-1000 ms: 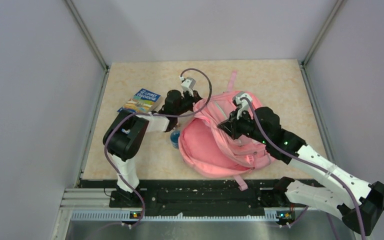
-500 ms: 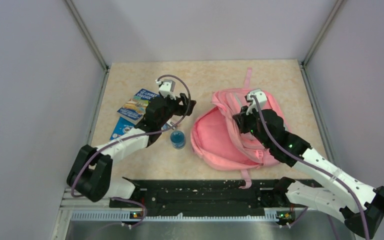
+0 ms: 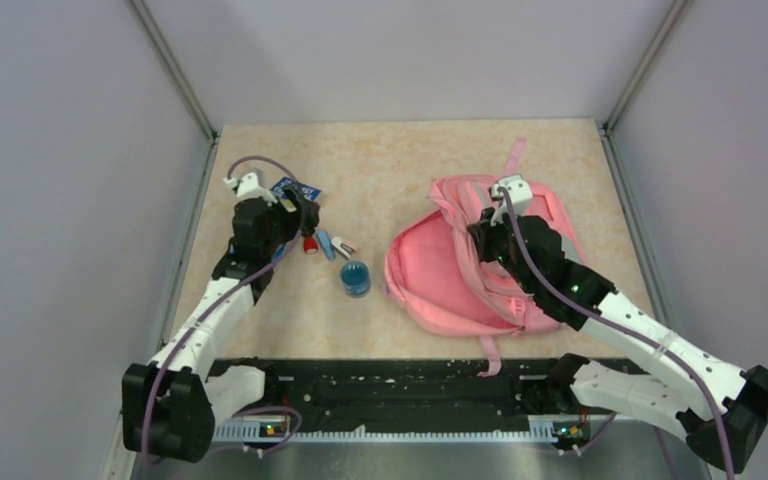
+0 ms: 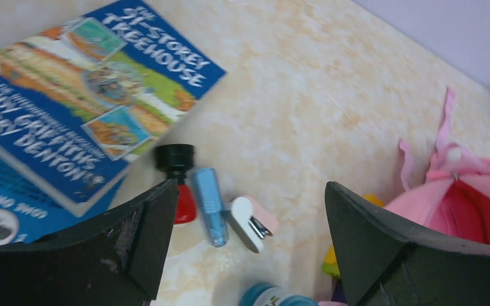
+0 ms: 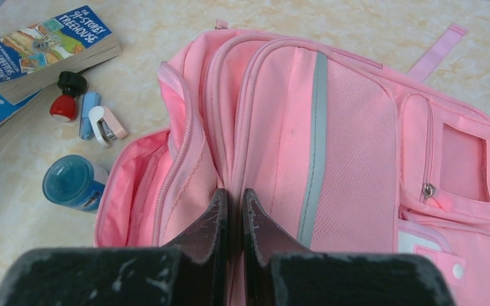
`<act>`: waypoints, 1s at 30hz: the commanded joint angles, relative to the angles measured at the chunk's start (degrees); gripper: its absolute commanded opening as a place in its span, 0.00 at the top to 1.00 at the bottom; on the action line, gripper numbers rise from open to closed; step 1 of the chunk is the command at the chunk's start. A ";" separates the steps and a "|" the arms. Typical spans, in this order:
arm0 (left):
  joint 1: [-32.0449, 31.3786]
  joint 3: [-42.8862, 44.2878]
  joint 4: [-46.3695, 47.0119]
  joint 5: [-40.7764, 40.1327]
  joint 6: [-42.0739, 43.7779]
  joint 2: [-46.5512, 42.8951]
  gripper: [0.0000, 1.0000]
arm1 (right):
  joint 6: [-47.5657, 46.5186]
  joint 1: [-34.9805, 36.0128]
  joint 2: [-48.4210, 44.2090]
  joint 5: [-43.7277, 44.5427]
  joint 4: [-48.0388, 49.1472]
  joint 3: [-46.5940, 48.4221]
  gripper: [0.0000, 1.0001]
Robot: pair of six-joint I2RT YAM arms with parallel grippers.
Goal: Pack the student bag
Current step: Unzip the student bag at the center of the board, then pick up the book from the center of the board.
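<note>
The student bag (image 3: pixel 440 285) is a large pink backpack lying right of centre, its main compartment gaping toward the left (image 5: pixel 134 185). My right gripper (image 3: pixel 482 232) sits on top of it, jaws shut (image 5: pixel 235 194) on a fold of the pink fabric beside the opening. My left gripper (image 3: pixel 300 212) hovers at the left with its jaws wide open (image 4: pixel 249 191) and nothing between them. Below it lie a red stamp with a black cap (image 4: pixel 177 185), a blue tube (image 4: pixel 209 204) and a pink-white stapler (image 4: pixel 252 222).
A blue "Treehouse" book (image 4: pixel 83 95) rests on another blue book at the far left, near the side wall. A blue-capped bottle (image 3: pixel 356 278) stands between the small items and the bag's opening. A pink strap (image 3: pixel 515 155) trails toward the back edge.
My left arm swung left from the bag's opening to above the book and small items, and its jaws opened. The bag slid a little to the right, and my right gripper kept its hold.
</note>
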 commanded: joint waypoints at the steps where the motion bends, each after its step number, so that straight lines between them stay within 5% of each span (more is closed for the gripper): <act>1: 11.52 -1.35 -1.21 7.69 -6.41 -1.32 0.11 | -0.61 -0.10 -3.06 0.40 10.02 1.71 1.00; 9: 30.03 -1.43 -0.14 11.73 -8.63 2.69 0.11 | -0.48 -0.04 -6.63 -3.77 11.98 -0.32 1.00; 13: 32.02 2.14 -2.67 10.19 -5.96 9.15 0.09 | -0.88 -0.06 -8.30 -4.37 12.53 -0.60 1.00; 30: 39.45 10.19 7.10 25.33 -6.29 30.89 0.12 | 0.02 0.03 -5.17 -8.92 12.17 2.22 1.00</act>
